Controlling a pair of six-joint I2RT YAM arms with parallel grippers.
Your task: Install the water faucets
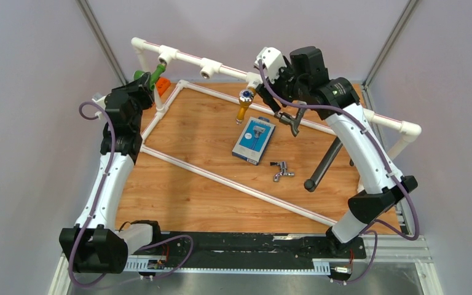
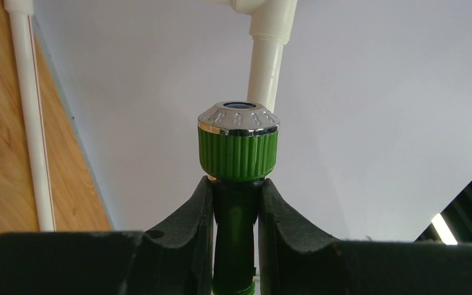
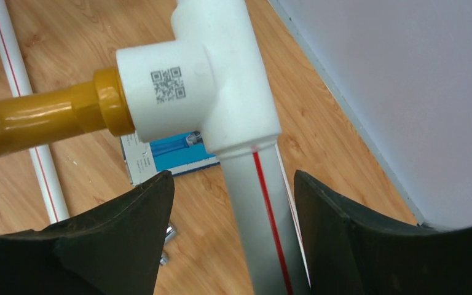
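My left gripper (image 2: 236, 184) is shut on the dark neck of the green faucet (image 2: 238, 153), just under its ribbed knob with a chrome cap. In the top view this green faucet (image 1: 157, 74) is held up by the left gripper (image 1: 148, 84) at the left tee of the white pipe frame (image 1: 187, 58). A chrome faucet (image 1: 281, 170) lies loose on the wooden table. A yellow-bodied faucet (image 3: 37, 120) sits in a white tee (image 3: 215, 92). My right gripper (image 3: 232, 178) is open, its fingers standing either side of the pipe below that tee.
A flat blue-and-white box (image 1: 254, 140) lies mid-table beside the chrome faucet. White pipes (image 1: 233, 184) run across the wooden board. A small orange object (image 1: 163, 82) sits by the left pipe corner. Grey walls close in on three sides.
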